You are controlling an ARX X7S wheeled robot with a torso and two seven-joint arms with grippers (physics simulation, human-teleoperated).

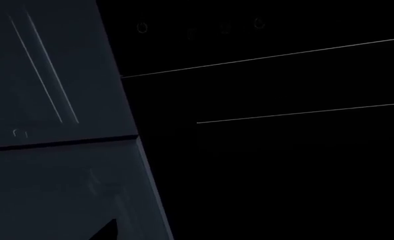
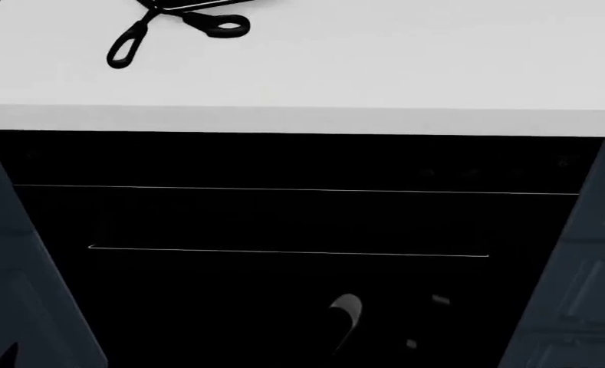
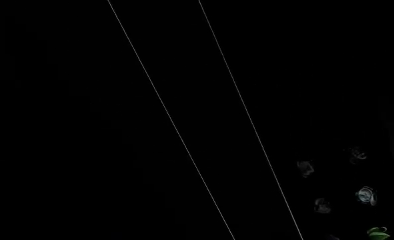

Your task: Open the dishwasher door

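Observation:
The dishwasher door is a glossy black front under the white countertop, and it looks shut. Its thin bar handle runs level below the seam line. In the left wrist view the door fills one side, with the handle and the seam. One dark fingertip of my left gripper shows against the cabinet. The right wrist view faces the door close up, showing the handle and the seam. My right gripper is lost against the black. A pale glint marks my right arm in front of the door.
Dark blue-grey panelled cabinet doors flank the dishwasher, and one shows in the left wrist view. Black scissors lie on the white countertop. Small control buttons sit on the strip above the seam.

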